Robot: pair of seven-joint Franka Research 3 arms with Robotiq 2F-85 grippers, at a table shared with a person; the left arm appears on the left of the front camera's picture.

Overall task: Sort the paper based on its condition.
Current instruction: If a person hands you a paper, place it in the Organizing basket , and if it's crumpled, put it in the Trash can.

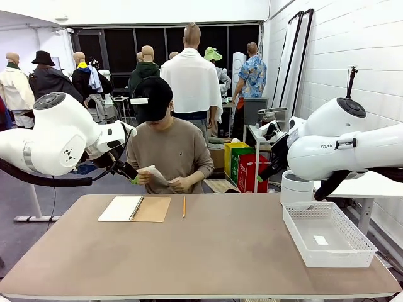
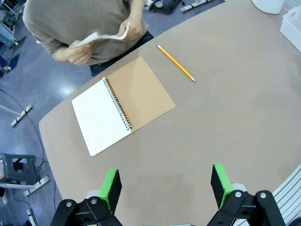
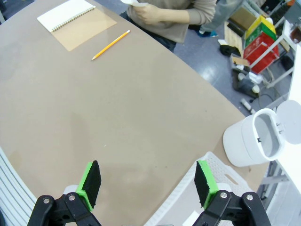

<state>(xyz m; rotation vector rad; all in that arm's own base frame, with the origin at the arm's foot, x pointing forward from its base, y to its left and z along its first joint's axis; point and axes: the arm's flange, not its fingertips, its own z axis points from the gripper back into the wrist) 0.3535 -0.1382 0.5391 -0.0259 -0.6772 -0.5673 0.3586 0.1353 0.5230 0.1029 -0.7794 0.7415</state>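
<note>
**Paper held beyond the notebook; left arm judged the nearer**

The paper point(image 1: 153, 174) is held off the desk point(image 1: 220, 251) in the person's hands point(image 2: 80, 52), just past the far edge of the open notebook point(image 2: 120, 106). It is bent between the two hands. Its long axis is judged to run from hand to hand, roughly along the notebook's far edge. Whether it is crumpled or flat cannot be told.

The left fingers point(image 2: 111, 183) are spread wide, and nothing is gripped. In the left wrist view they are aimed at bare desk on the near side of the notebook, so the paper lies ahead of them, across the notebook. In the front view they are seen close to the paper's left edge, though depth cannot be judged there.

The right fingers point(image 3: 89, 184) are likewise spread wide and empty. They are held well to the right of the notebook, to the left of the white basket point(image 1: 327, 236). The paper lies well apart from them, past the pencil point(image 3: 111, 45) that rests just right of the notebook. The left arm is therefore judged the nearer for any handover.

The letters "FRA" can be read on the right arm point(image 1: 340, 151). The notebook page is seen blank, and no print can be made out on the paper.
</note>
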